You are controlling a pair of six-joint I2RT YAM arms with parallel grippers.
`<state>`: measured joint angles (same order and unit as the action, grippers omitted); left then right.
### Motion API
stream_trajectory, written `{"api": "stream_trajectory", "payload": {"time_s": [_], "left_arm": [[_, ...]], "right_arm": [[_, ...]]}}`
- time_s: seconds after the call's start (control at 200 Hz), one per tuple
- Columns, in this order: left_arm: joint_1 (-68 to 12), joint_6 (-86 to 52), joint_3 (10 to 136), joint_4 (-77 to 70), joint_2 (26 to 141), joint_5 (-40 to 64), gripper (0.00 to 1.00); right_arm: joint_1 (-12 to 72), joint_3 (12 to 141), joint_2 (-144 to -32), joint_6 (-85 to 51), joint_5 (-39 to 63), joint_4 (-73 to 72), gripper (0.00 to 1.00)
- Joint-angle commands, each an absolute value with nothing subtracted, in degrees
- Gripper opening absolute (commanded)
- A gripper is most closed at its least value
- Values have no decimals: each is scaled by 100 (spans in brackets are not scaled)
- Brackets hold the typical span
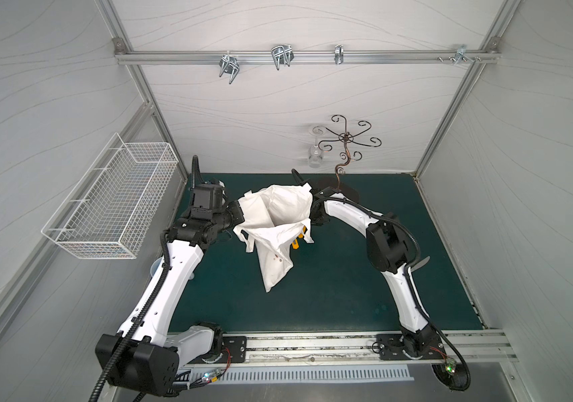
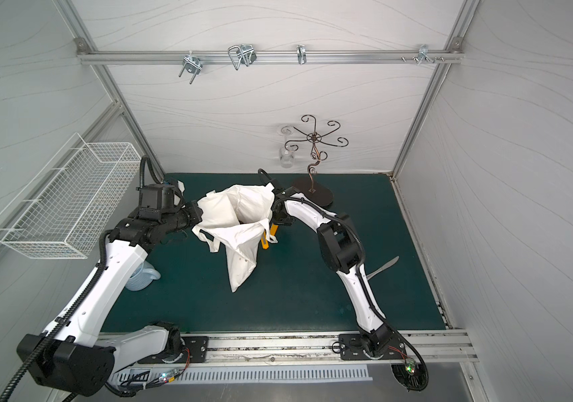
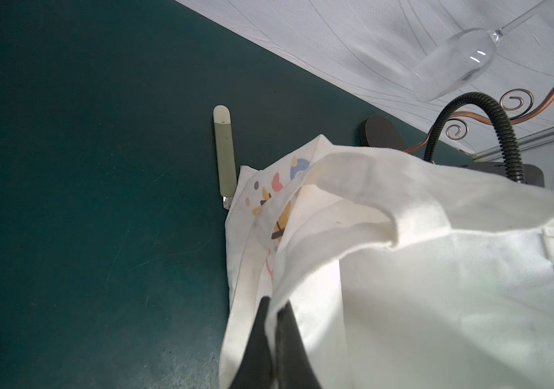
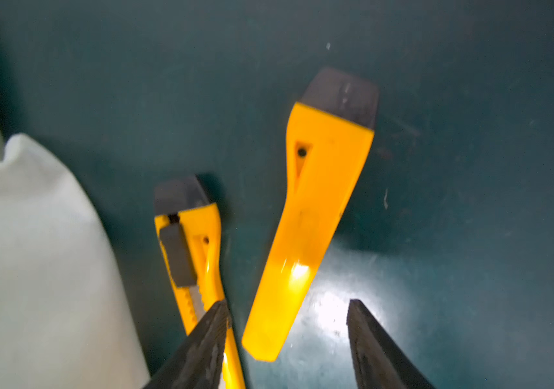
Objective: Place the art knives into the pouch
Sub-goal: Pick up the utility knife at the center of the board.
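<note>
The cream-white pouch (image 1: 278, 215) (image 2: 240, 215) stands slumped mid-mat with its mouth held open. My left gripper (image 3: 274, 303) is shut on the pouch (image 3: 437, 269) rim, with cloth pinched between the fingers. Two yellow art knives lie on the mat beside the pouch (image 4: 33, 252): a slim one with a black slider (image 4: 191, 256) and a broader one (image 4: 316, 208). My right gripper (image 4: 287, 303) hangs open just above them. The broad knife's near end lies between the fingers, and the slim knife runs under one finger. In both top views only a bit of yellow knife (image 1: 297, 242) (image 2: 265, 242) shows past the pouch.
A grey-green pen-shaped thing (image 3: 225, 158) lies behind the pouch. A curly metal stand (image 1: 346, 139) with a hanging wine glass (image 1: 314, 153) is at the back. A white wire basket (image 1: 111, 198) is on the left wall, a pale blue cup (image 2: 140, 278) under the left arm, and a grey utensil (image 2: 384, 266) by the right elbow.
</note>
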<state>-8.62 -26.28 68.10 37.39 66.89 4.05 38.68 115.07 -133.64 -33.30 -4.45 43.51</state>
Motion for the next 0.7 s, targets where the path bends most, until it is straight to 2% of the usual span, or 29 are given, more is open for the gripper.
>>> {"api": "stream_trajectory", "payload": {"time_s": [0.0, 0.395, 0.47, 0.585, 0.695], "left_arm": [[-835, -2670, 6847, 3545, 6574, 483, 0], [-835, -2699, 6820, 3454, 6552, 571, 0], [-835, -2681, 6841, 3461, 6570, 562, 0], [-836, -2676, 6856, 3453, 6605, 580, 0], [-835, -2679, 6880, 3449, 6636, 601, 0]], "right_arm": [[3904, 11704, -13668, -3504, -824, 4611, 59], [4133, 12036, -14235, -3561, -1238, 4475, 57], [4152, 11995, -14263, -3502, -1277, 4606, 48], [4146, 11617, -14120, -3403, -1297, 4600, 44], [4067, 11118, -13925, -3212, -1110, 4414, 35]]}}
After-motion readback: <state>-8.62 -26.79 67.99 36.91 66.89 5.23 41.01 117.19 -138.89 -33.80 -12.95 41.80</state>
